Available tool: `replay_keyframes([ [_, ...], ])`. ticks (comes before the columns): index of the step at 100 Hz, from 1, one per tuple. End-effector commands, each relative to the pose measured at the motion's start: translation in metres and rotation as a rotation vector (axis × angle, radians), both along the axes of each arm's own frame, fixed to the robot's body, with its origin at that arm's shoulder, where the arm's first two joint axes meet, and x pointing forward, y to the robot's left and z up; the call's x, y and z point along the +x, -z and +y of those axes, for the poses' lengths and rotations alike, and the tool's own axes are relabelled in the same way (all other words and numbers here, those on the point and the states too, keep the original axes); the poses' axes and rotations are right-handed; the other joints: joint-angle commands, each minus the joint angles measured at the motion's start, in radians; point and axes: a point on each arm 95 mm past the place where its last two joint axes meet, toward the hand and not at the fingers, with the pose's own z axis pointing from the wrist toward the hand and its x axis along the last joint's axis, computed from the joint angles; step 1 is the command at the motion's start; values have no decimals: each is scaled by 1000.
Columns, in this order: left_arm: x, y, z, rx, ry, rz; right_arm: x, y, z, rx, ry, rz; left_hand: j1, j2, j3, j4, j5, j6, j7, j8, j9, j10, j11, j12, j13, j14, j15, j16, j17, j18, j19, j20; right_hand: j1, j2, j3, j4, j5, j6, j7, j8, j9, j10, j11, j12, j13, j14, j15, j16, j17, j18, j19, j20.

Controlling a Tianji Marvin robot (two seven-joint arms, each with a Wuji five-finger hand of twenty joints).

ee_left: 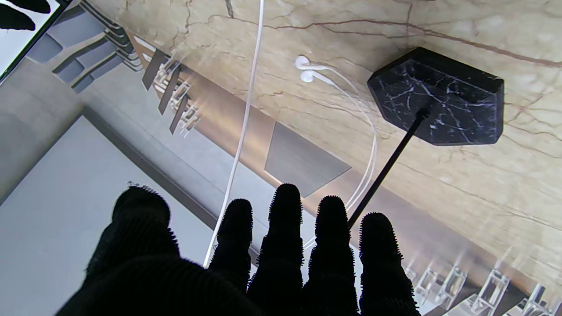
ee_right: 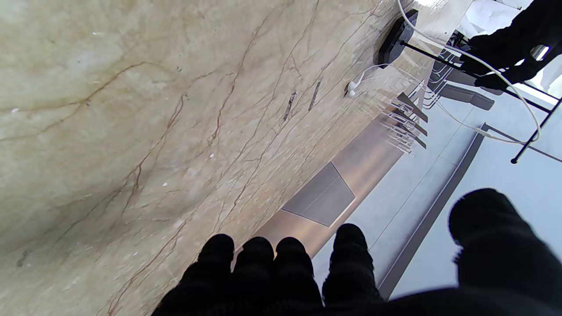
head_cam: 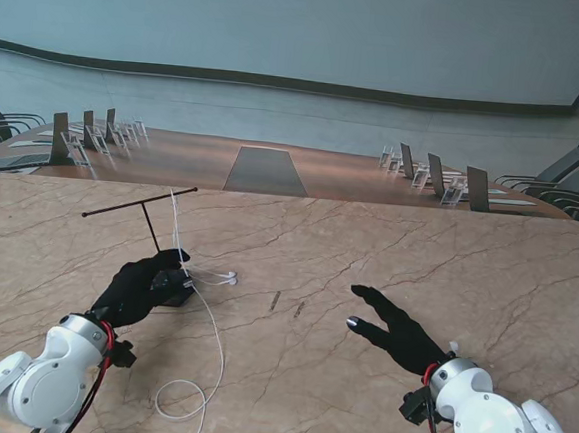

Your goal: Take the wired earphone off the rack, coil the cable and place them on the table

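The rack has a black marble base point(head_cam: 171, 291) point(ee_left: 439, 96), a thin pole point(ee_left: 386, 171) and a crossbar point(head_cam: 135, 202). The white earphone cable point(head_cam: 174, 217) point(ee_left: 243, 131) hangs over the crossbar. Its two earbuds point(head_cam: 228, 277) point(ee_left: 305, 70) point(ee_right: 352, 86) lie on the table right of the base. The cable's other end trails toward me into a loose loop point(head_cam: 180, 398). My left hand point(head_cam: 138, 287) point(ee_left: 263, 263) hovers at the base, fingers spread, with the cable running between thumb and index finger and no grip visible. My right hand point(head_cam: 393, 330) point(ee_right: 307, 276) is open, far right of the rack.
The marble table point(head_cam: 366, 263) stretches wide around both hands. Beyond its far edge stands a long wooden conference table point(head_cam: 263, 169) with nameplates and chairs on either side.
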Motion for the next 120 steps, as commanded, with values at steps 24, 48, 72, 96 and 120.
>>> replay_keyframes([
  [24, 10, -7, -11, -1, 12, -19, -2, 0, 3, 6, -7, 12, 251, 18, -13, -17, -30, -65, 369, 244, 118, -10, 112, 88, 110, 41, 130, 64, 40, 23, 144, -14, 5, 49, -21, -21, -2, -4, 9, 24, -24, -7, -22, -15, -41, -24, -18, -15, -11, -49, 12, 15],
  [48, 13, -12, -18, 45, 38, -22, -2, 0, 4, 4, -6, 14, 471, 25, 3, 11, -31, -92, 398, 220, 179, -36, 164, 113, 183, 35, 170, 65, 75, 39, 189, -34, 10, 50, -21, -21, -3, -2, 16, 47, -24, -7, -22, -15, -41, -25, -18, -14, -11, -49, 13, 17],
  [72, 11, -15, -23, 79, 55, -36, -1, 1, 5, 6, -13, 20, 505, -9, 143, 33, 34, -146, 433, 226, 221, -48, 178, 115, 224, 39, 176, 59, 82, 53, 190, -48, 13, 52, -22, -20, -6, -1, 18, 68, -24, -7, -22, -15, -41, -24, -18, -13, -12, -49, 14, 17],
  [96, 6, -17, -26, 105, 81, -32, -1, 2, 7, 6, -21, 27, 505, 8, 166, 9, 154, -164, 489, 257, 230, -42, 172, 112, 233, 41, 173, 54, 76, 60, 181, -58, 17, 54, -25, -20, -6, -1, 17, 83, -23, -7, -22, -15, -41, -24, -18, -13, -12, -49, 14, 18],
  [120, 2, -19, -31, 110, 112, -26, 0, 2, 7, 5, -24, 25, 505, 23, 154, 5, 171, -185, 534, 345, 238, -45, 167, 120, 229, 39, 170, 54, 72, 58, 172, -61, 21, 56, -28, -19, -7, 1, 16, 96, -24, -7, -22, -15, -41, -24, -18, -12, -12, -49, 15, 18],
])
